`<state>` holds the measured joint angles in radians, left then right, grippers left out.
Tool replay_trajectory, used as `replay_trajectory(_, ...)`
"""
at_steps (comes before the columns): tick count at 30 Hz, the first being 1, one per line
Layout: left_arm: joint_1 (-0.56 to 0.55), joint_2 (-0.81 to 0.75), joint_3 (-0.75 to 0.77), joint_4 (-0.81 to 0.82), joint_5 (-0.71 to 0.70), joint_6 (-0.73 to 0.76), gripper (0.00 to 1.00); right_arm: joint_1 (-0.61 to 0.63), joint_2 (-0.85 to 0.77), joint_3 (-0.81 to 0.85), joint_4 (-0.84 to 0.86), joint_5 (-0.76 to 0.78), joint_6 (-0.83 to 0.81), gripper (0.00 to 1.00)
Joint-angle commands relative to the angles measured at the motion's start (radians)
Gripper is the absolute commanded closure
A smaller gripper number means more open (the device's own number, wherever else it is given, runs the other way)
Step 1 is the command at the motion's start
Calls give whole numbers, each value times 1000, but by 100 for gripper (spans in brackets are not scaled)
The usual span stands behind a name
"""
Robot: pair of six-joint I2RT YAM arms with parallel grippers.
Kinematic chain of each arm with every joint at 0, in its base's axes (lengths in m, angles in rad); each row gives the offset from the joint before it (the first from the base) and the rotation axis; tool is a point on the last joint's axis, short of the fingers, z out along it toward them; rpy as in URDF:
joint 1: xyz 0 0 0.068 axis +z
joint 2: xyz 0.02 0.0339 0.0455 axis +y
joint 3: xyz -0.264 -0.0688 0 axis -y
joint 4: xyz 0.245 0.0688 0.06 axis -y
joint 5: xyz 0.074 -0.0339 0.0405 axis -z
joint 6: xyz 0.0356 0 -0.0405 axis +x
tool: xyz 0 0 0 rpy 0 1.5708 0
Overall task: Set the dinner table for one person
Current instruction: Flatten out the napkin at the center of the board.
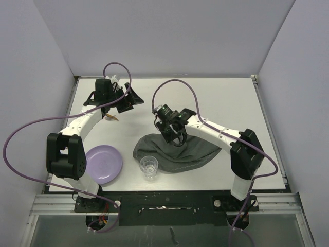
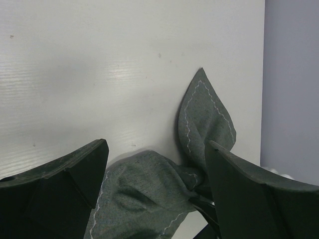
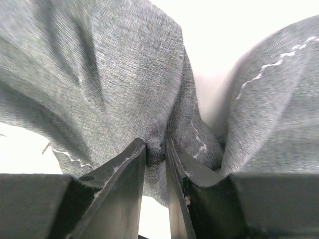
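Observation:
The dark grey cloth placemat point(image 1: 193, 153) lies crumpled on the white dinner table point(image 1: 226, 98), near the front middle. My right gripper point(image 1: 172, 137) is shut on a pinched fold at the middle of the placemat's far side and lifts it a little; in the right wrist view the fingers point(image 3: 127, 172) clamp the grey cloth point(image 3: 124, 64) at the gripper point(image 3: 155, 149). My left gripper point(image 1: 128, 99) is open and empty over the far left of the table. In the left wrist view the gripper point(image 2: 157, 149) is spread wide, with the placemat point(image 2: 144, 189) farther off on the tabletop point(image 2: 99, 59).
A purple plate point(image 1: 104, 163) sits at the front left by the left arm's base. A clear glass point(image 1: 149, 167) stands upright at the placemat's front edge. A small brown item point(image 1: 111, 118) shows under the left arm. Walls enclose the table on three sides.

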<state>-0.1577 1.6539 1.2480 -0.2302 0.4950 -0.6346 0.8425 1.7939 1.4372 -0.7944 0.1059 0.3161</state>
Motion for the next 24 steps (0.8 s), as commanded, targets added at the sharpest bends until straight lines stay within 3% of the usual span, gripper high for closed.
replay_trajectory(1,-8,-20,59,25,14,18,22,-33,-73,105,-33,64,-51,77)
replay_trajectory(10,-8,-24,57,17,14,30,22,-228,8,169,5,-23,-74,81)
replay_trajectory(20,-5,-23,55,12,20,41,22,-247,167,267,-13,-80,-78,83)
replay_trajectory(24,-3,-19,53,11,24,45,22,-246,168,232,-22,-81,-78,75)
